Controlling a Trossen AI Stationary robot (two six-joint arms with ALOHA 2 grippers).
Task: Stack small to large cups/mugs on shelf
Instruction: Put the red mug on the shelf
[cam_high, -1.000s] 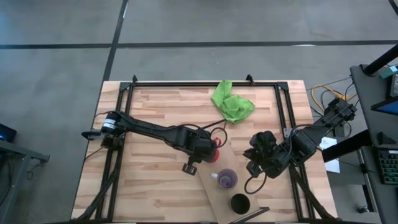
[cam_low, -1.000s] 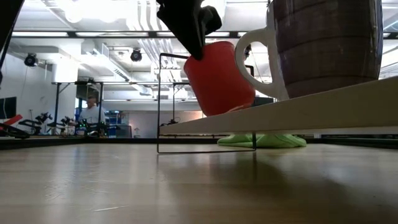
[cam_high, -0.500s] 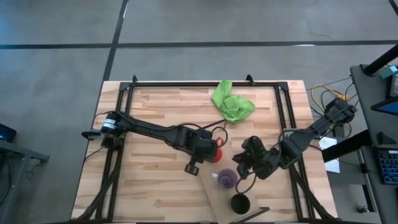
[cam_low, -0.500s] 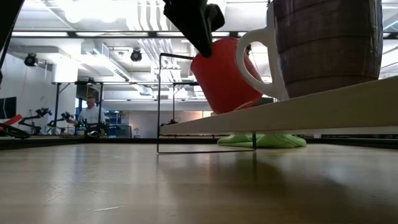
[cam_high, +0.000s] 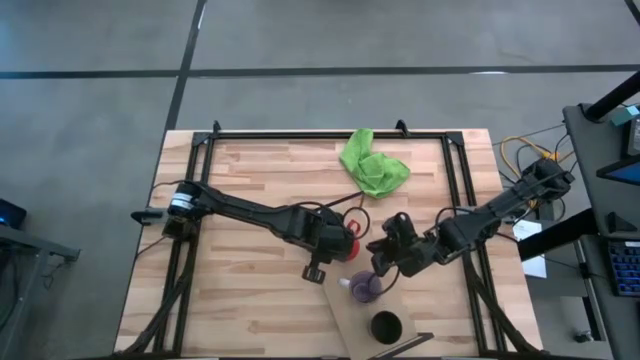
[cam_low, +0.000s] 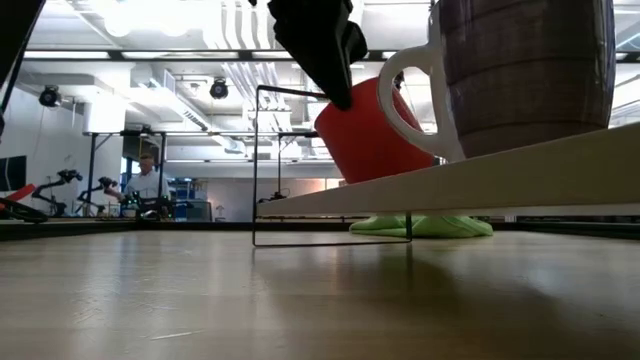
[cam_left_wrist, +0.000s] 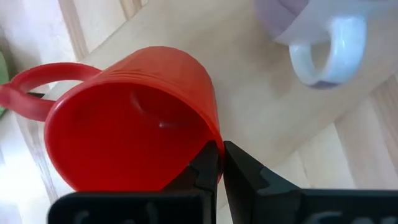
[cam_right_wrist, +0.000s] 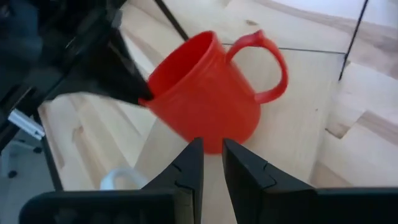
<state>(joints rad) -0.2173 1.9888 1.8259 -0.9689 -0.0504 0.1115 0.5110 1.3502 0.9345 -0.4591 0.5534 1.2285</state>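
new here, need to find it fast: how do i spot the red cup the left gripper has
Find the light-wood shelf lying slantwise on the table's near half. At its far end the left gripper pinches the rim of a tilted red cup; the purple cup and black cup stand upright, untouched.

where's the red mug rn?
The red mug sits tilted at the shelf's far end, mid-table in the high view, pinched by the left gripper, beside the purple mug.
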